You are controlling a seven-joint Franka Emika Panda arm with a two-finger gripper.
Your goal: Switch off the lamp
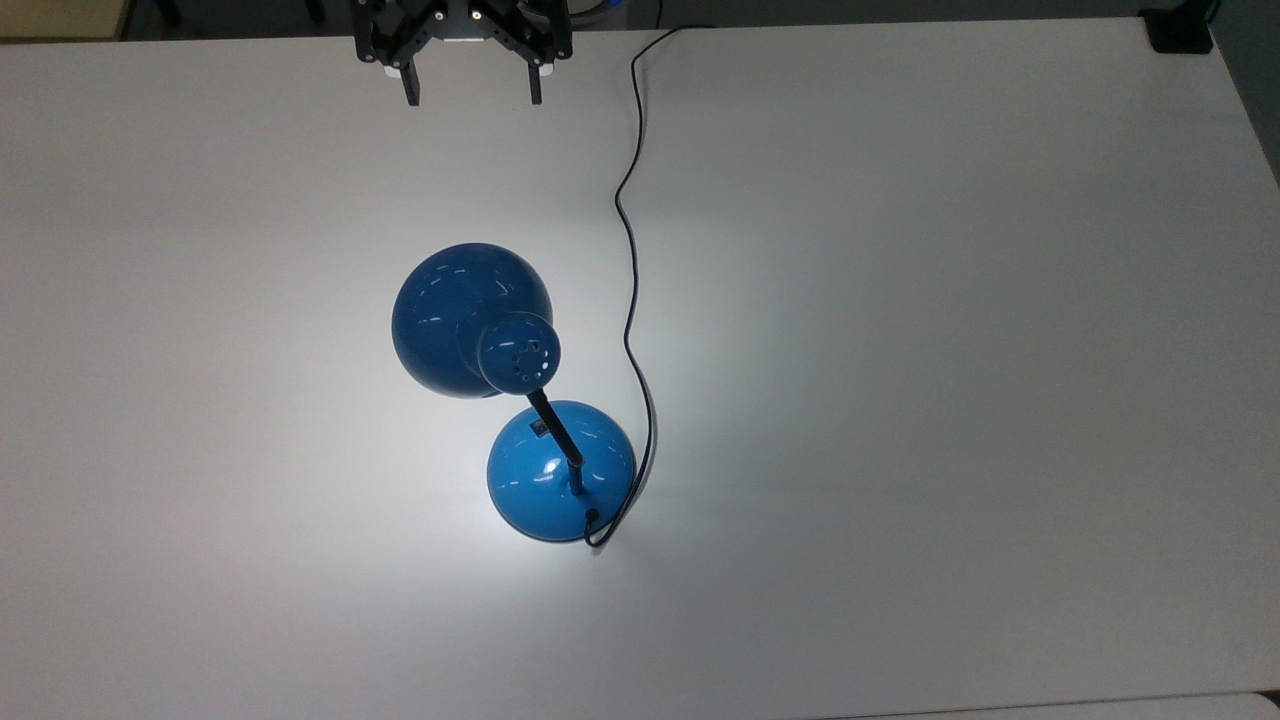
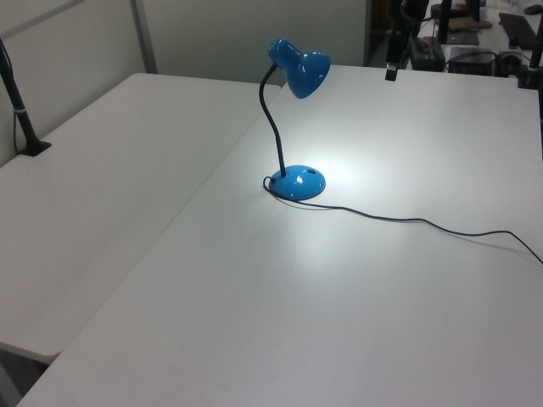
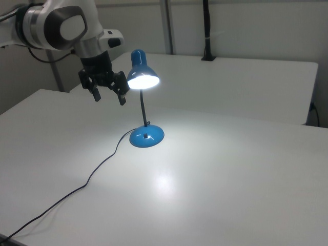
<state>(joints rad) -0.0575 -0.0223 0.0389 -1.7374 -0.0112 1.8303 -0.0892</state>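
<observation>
A white desk (image 1: 950, 300) carried the lamp (image 1: 560, 470) on its dome base near the middle, lit, its cord (image 1: 628, 250) trailing across the top to the edge.

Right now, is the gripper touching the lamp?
Apart. In the top view the gripper hangs open near the table's far edge, with bare tabletop between it and the lamp, which is lit.

Obstacles on the white table (image 1: 950, 350): a glossy blue desk lamp (image 1: 560, 468) at centre frame in the top view, its dome shade overhanging the base, and its thin black cord (image 1: 628, 260) running to the upper edge. Bare tabletop lies open left, right and below.
</observation>
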